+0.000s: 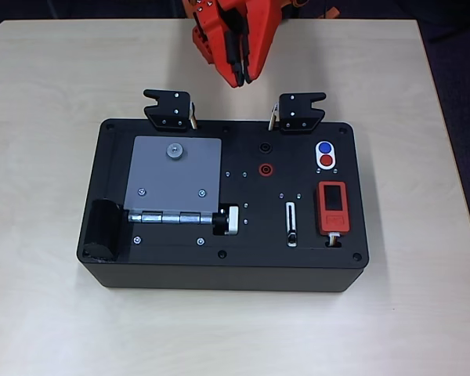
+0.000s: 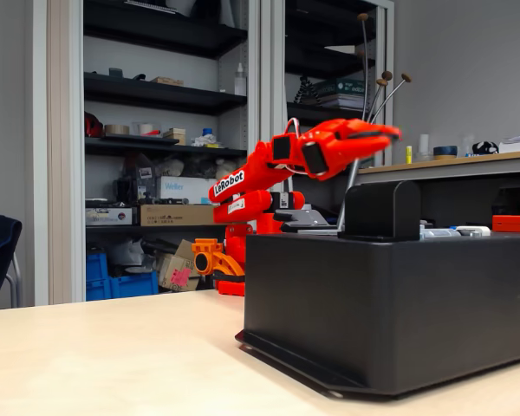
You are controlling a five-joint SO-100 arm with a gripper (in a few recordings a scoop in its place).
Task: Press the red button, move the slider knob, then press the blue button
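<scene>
So nothing looks started yet. Your hand point(image 1: 241, 78) hangs clenched and empty past the far edge of the black box point(image 1: 219, 270), touching nothing. The red button point(image 1: 326, 161) and blue button point(image 1: 324, 147) sit far right on the box; the slider knob point(image 1: 292, 236) is at its slot's near end. All three steps remain.

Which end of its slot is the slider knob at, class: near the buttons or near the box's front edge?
Front-edge end: in the overhead view the slider knob sits at the bottom of its white-rimmed slot, away from the buttons.
</scene>
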